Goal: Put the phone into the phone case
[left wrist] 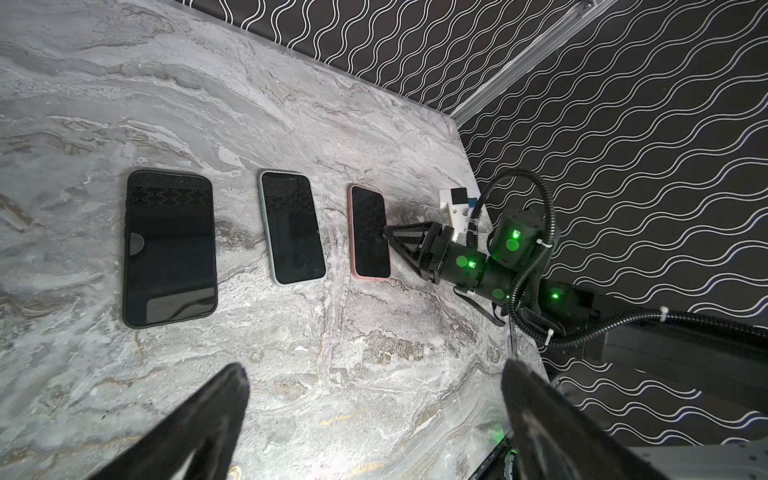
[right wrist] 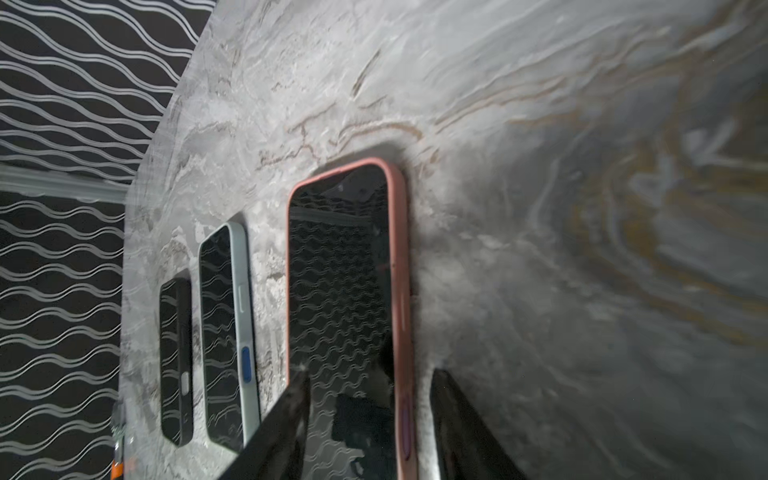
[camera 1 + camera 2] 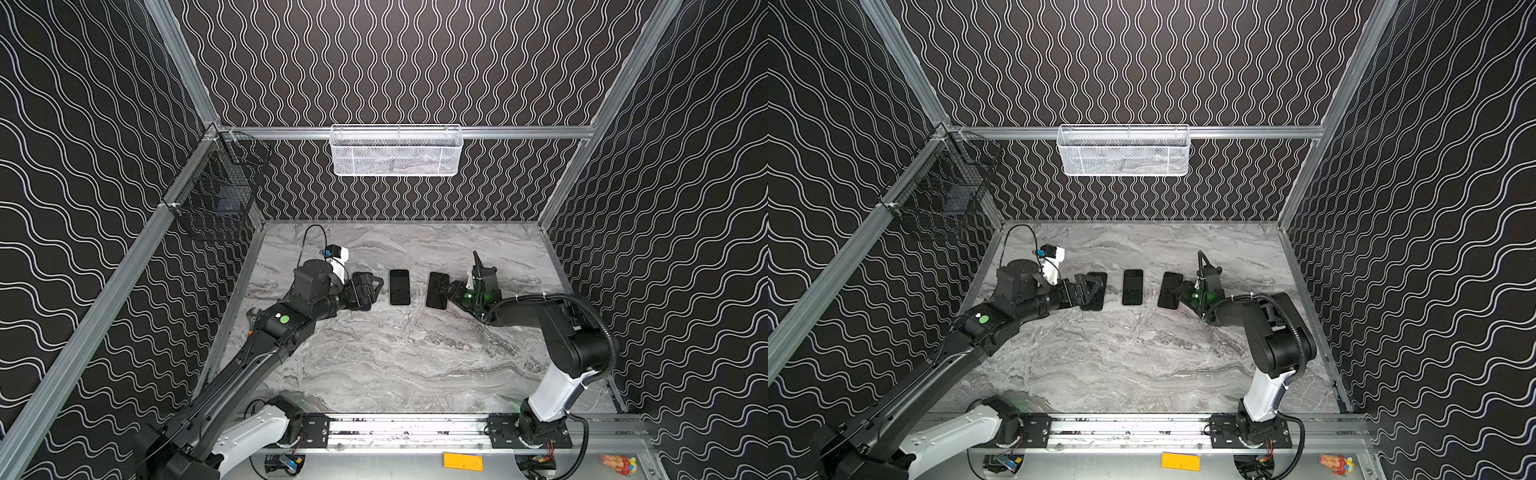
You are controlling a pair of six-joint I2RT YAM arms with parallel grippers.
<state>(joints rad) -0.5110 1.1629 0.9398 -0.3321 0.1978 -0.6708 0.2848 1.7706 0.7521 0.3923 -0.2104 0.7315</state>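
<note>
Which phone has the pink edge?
The pink-edged phone is rightmost in both top views, by the right gripper. The middle phone has a pale blue edge; the left phone is black.

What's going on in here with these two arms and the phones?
Three phones lie face up in a row on the marble table. The right pincer sits open at the pink-edged phone, one finger over its screen and one outside its rim; that phone looks flat on the table. The left pincer hangs wide open near the black phone, holding nothing. The pale blue phone lies between the other two.
</note>
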